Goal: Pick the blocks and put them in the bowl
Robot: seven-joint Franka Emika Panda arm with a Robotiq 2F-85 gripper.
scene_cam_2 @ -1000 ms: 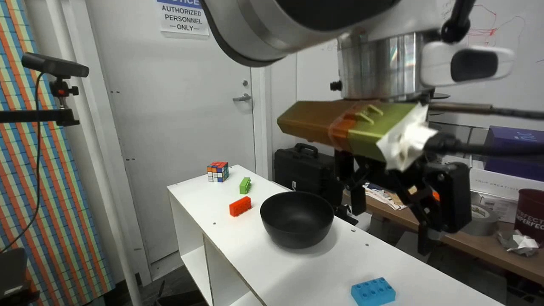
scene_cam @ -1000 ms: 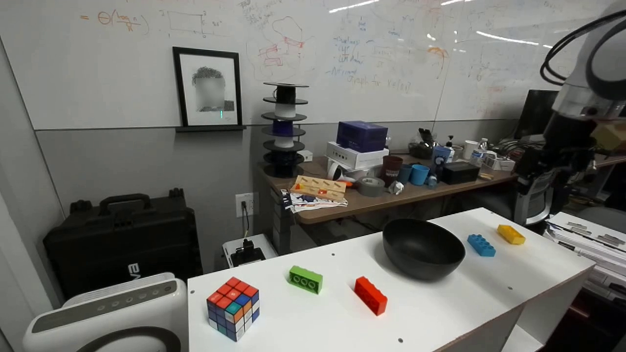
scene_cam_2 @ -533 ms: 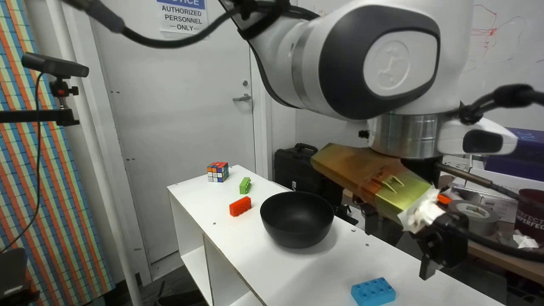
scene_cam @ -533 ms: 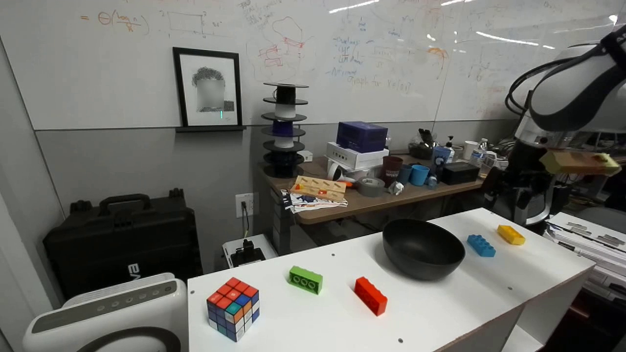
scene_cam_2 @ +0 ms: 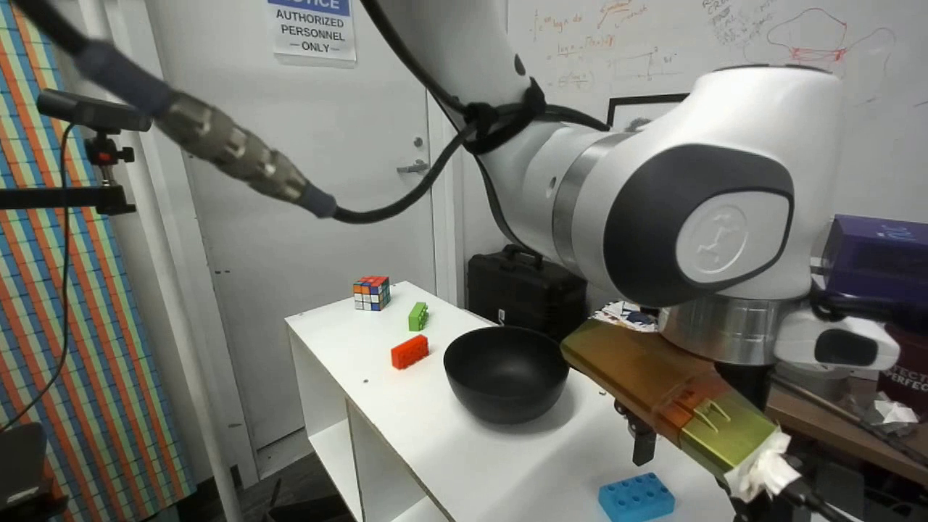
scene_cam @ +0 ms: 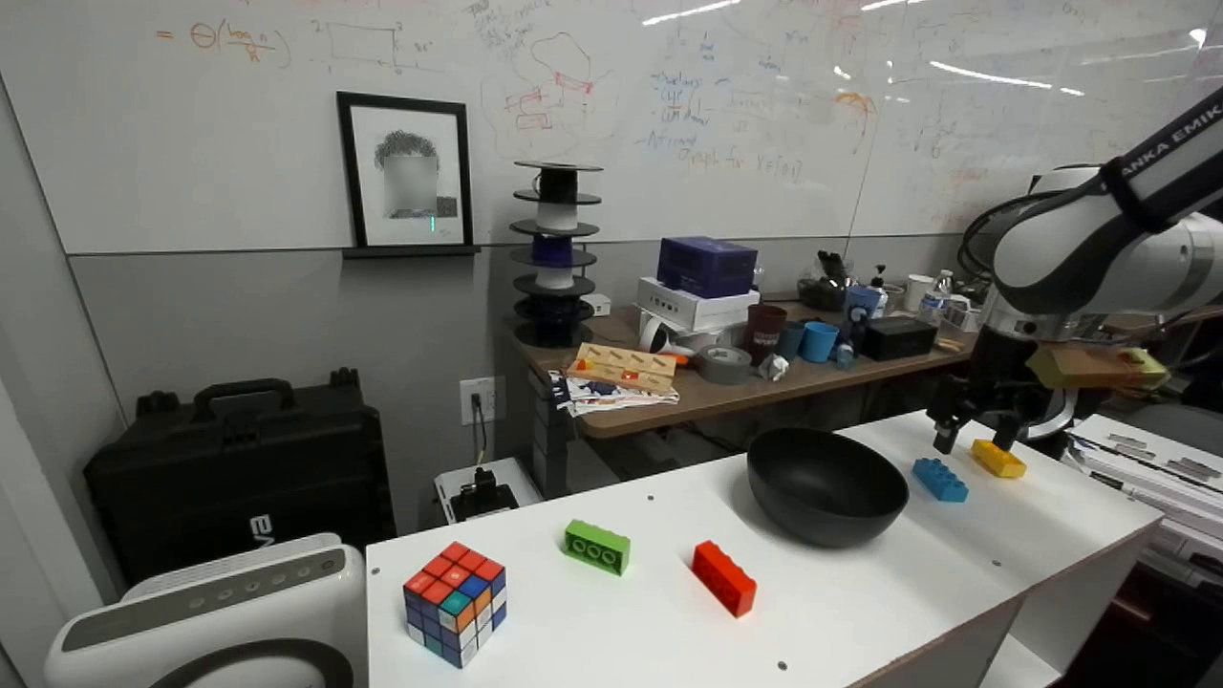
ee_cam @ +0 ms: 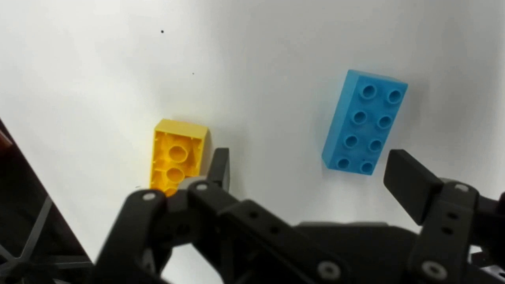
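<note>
The black bowl (scene_cam: 826,487) stands on the white table in both exterior views (scene_cam_2: 506,377). The green block (scene_cam: 597,547) and red block (scene_cam: 724,578) lie on one side of it. The blue block (scene_cam: 940,480) and yellow block (scene_cam: 998,459) lie on the other side. My gripper (scene_cam: 975,440) is open and empty above the table near these two. In the wrist view (ee_cam: 311,169) the blue block (ee_cam: 365,126) shows ahead of the gap, nearer the right finger. The left finger partly covers the yellow block (ee_cam: 179,154). The yellow block does not show in an exterior view where the blue block (scene_cam_2: 636,498) does.
A multicoloured puzzle cube (scene_cam: 455,604) stands at the table's far end beyond the green block. A brown desk (scene_cam: 631,420) with boxes, cups and tape runs behind the white table (scene_cam: 889,592). The table edge is close to the yellow block. Cables hang along the arm.
The arm has swung over the table and come down towards the blue and yellow blocks, and the gripper has turned. The blocks and bowl have not moved.
</note>
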